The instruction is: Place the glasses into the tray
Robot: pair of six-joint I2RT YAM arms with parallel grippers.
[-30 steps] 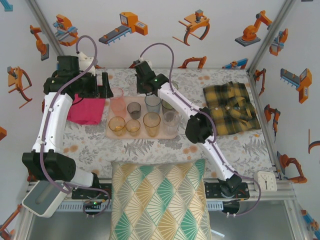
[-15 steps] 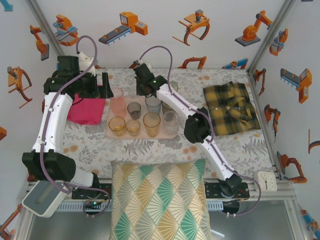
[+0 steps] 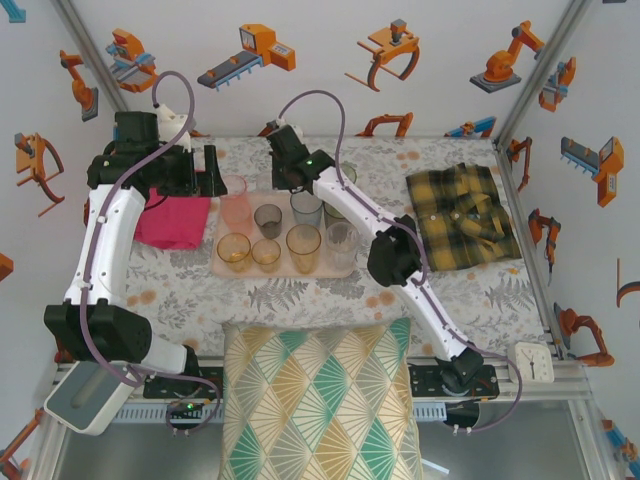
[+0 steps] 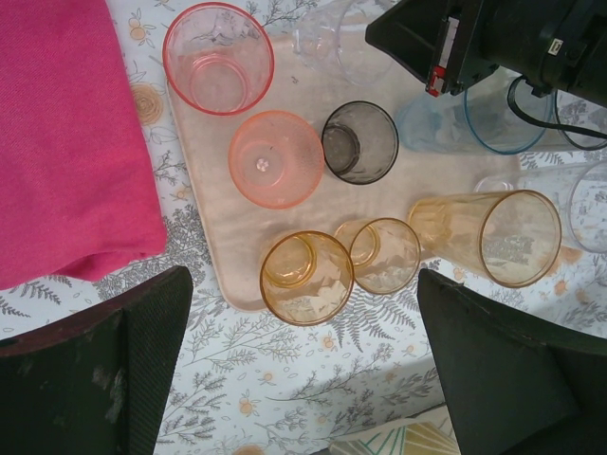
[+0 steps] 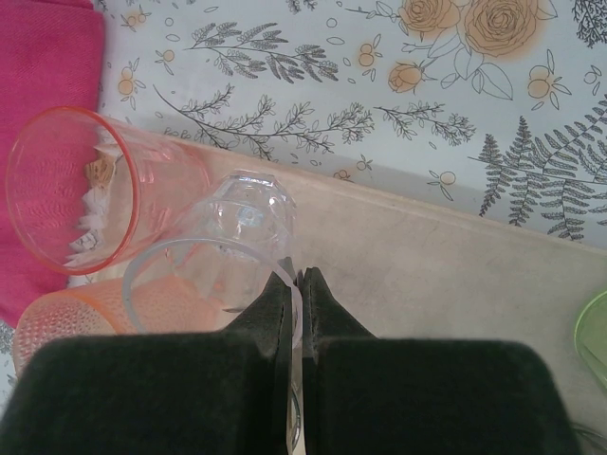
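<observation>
tray (image 4: 216, 242) lies below both jaws, glasses (image 4: 275, 159) standing on it | right gripper (image 5: 296, 281) clamped on clear glass (image 5: 243, 214) rim, one finger inside, likely to hang it upright for set-down | left gripper (image 4: 302, 284) spread wide, empty, amber glasses (image 4: 384, 254) beneath

Bright, soft, even light from overhead leaves only faint shadows beneath the glasses (image 4: 360, 142) on the tray (image 4: 211, 227), small highlights on the clear glass (image 5: 237, 223), and the near dark fingers (image 4: 104, 370) blurred.
</observation>
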